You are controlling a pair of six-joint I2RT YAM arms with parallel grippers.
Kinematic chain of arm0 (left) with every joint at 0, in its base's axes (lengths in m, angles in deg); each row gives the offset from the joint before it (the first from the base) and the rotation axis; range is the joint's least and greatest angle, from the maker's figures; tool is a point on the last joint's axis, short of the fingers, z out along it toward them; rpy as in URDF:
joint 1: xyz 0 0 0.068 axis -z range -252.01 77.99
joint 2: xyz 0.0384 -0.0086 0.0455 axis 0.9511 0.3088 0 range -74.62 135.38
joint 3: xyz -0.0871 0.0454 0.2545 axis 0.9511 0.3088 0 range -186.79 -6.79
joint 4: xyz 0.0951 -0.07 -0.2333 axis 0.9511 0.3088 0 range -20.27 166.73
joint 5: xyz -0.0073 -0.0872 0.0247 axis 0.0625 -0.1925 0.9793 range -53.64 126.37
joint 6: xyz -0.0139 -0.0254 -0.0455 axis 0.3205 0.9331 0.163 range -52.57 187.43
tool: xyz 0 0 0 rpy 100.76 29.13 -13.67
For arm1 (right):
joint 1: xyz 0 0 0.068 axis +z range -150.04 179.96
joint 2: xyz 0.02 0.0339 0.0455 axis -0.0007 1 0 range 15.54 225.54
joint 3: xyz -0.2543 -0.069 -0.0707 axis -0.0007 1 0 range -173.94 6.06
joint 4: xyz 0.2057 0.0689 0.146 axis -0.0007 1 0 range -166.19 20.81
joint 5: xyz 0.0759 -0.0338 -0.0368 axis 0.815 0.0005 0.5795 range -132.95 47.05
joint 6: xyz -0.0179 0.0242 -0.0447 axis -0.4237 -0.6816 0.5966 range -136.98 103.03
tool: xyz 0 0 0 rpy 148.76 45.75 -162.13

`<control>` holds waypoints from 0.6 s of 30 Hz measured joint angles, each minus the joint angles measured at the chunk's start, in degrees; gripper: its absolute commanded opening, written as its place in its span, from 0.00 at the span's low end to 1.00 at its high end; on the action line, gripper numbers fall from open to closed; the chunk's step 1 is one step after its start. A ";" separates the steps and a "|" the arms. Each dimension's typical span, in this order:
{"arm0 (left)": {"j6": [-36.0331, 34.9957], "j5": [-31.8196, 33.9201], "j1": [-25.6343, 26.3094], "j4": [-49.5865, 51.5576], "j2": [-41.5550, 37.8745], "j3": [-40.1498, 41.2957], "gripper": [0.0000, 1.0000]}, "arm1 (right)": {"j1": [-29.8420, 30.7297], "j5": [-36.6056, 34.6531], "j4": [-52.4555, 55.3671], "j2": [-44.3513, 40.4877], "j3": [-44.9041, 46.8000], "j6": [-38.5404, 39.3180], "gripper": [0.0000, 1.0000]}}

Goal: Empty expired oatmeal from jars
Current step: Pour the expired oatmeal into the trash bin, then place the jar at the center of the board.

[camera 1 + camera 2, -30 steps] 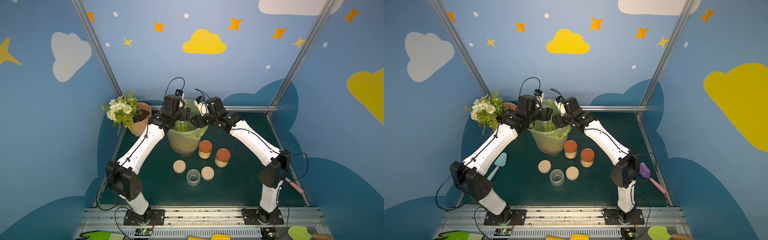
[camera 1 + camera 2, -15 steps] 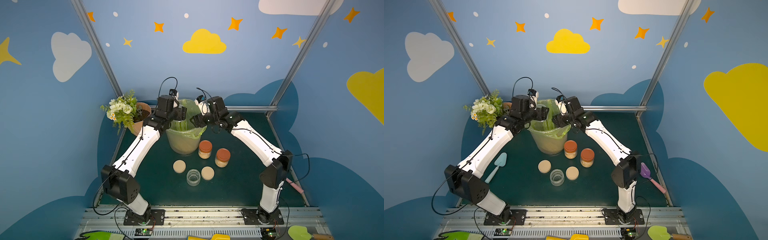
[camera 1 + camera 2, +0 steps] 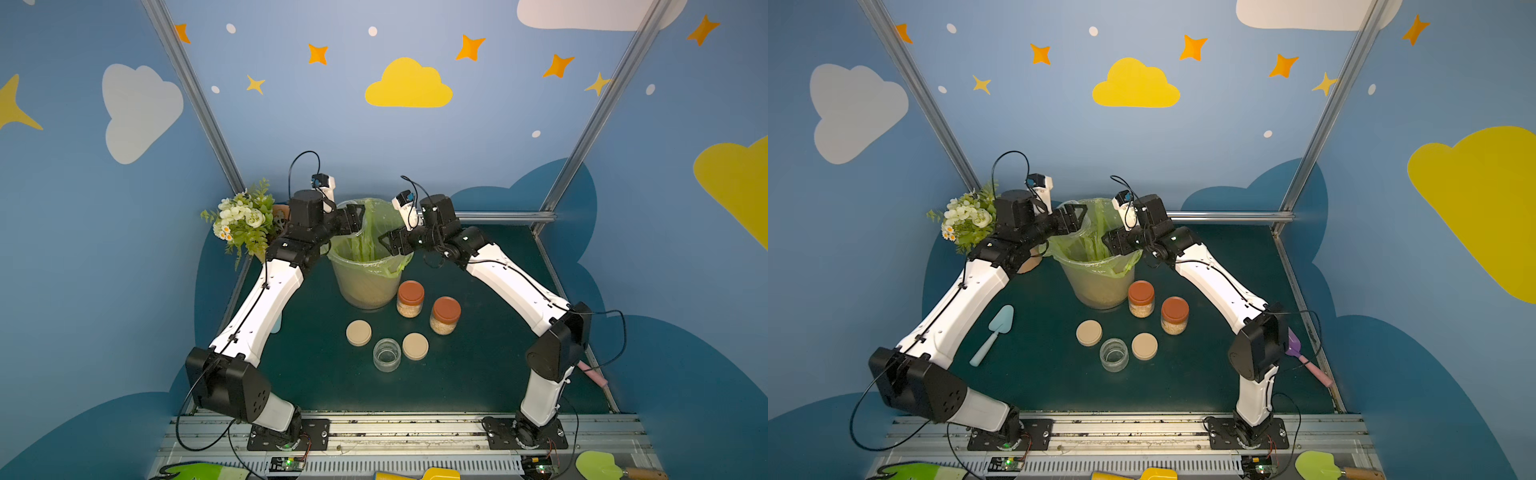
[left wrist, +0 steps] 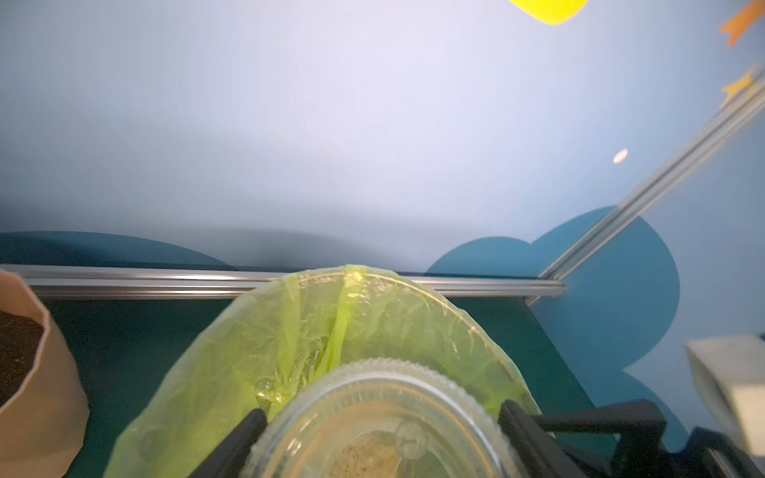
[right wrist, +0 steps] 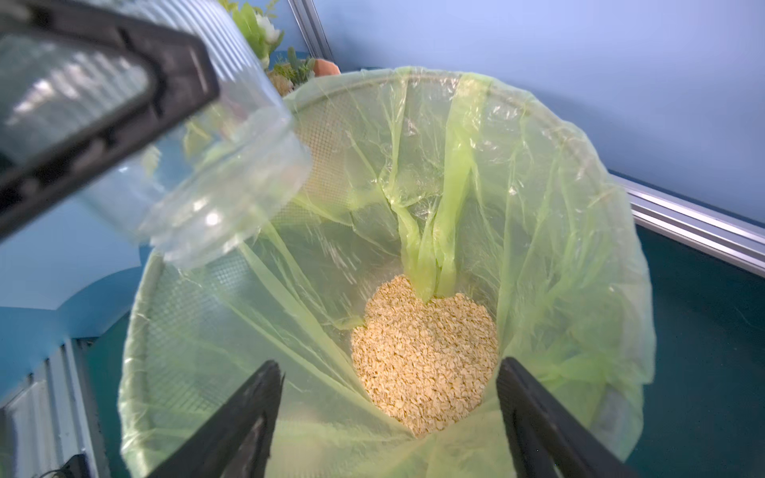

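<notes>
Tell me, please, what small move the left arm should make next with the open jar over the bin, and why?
Probably tip the jar slightly steeper: the left gripper holds it tilted mouth-down over the bin, flakes are falling, yet some oatmeal seems to sit inside.

The left gripper (image 3: pixel 355 216) has withdrawn toward the flower pot (image 4: pixel 41 393), moving its tilted jar (image 5: pixel 232 178) from above the centre of the bin (image 3: pixel 365 286) to the rim on that side. The fingers (image 5: pixel 252 405) of the right gripper (image 3: pixel 388 245) have spread wider.
</notes>
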 measured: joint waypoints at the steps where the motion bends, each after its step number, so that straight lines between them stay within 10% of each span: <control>1: 1.73 0.04 -0.07 -1.55 -0.66 1.14 0.03 | -0.35 0.66 -0.90 -1.07 1.55 -1.01 0.85; 18: 46.88 1.55 2.64 -35.21 -14.34 25.29 0.03 | -3.56 13.27 -34.40 -19.52 24.13 -35.63 0.95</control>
